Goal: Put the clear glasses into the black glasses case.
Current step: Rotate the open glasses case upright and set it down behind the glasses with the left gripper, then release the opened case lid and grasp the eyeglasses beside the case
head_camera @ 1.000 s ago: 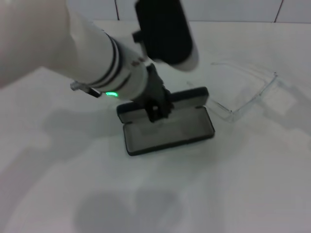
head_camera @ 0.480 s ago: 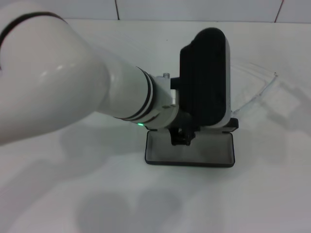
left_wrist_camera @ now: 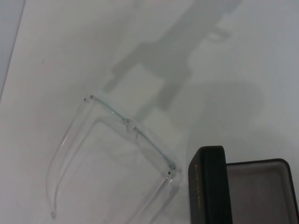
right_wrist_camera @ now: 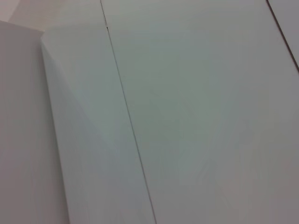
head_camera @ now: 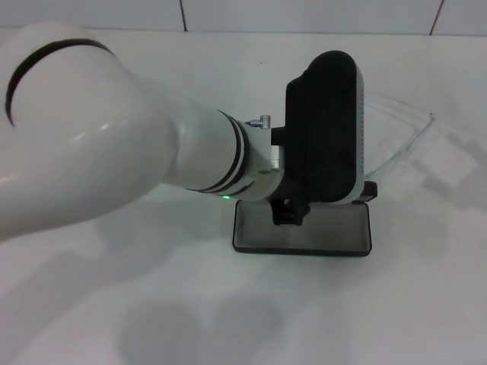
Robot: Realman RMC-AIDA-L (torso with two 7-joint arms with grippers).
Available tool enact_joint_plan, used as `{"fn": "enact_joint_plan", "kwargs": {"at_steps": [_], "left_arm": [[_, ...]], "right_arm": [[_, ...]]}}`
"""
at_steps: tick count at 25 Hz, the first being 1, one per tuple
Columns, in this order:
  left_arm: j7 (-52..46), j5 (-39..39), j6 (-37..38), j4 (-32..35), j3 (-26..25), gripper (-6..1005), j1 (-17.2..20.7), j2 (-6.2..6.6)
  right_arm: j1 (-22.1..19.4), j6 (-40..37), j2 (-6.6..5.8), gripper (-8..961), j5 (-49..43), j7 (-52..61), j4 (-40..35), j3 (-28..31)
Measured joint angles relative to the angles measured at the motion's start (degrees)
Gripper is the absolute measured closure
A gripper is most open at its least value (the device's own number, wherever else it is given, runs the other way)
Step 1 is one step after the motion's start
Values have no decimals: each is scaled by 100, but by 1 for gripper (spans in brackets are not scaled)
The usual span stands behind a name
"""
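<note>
Above open black glasses case [head_camera: 304, 238], left claw [head_camera: 288, 214], arm outstretched

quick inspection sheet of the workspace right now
surface: white table, bare apart from the job's things
job's things: black glasses case open, grey lining showing; clear glasses lie on the table beside it, arms unfolded, not in the case
clutter: nothing seen
grippers: left gripper over the case's rear edge; right gripper not in view
cables: nothing seen
surroundings: white tiled wall behind the table
</note>
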Motion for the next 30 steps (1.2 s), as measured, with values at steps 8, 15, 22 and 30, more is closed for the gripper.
{"fn": "enact_joint_plan", "kwargs": {"at_steps": [8, 15, 22, 30], "left_arm": [[-94, 27, -41, -9, -48, 791, 32, -1], [-94, -19, 6, 54, -14, 666, 32, 11], [-64, -355, 294, 974, -400, 575, 361, 20], [1007, -3459, 589, 1932, -2696, 577, 1309, 43]], "right_arm": [[25, -47, -21, 80, -36, 0, 0, -37], [40, -46, -26, 80, -46, 0, 0, -52], [260, 7, -220, 81, -622, 80, -314, -70], [1044, -272, -742, 85, -2640, 1770, -3123, -813]]}}
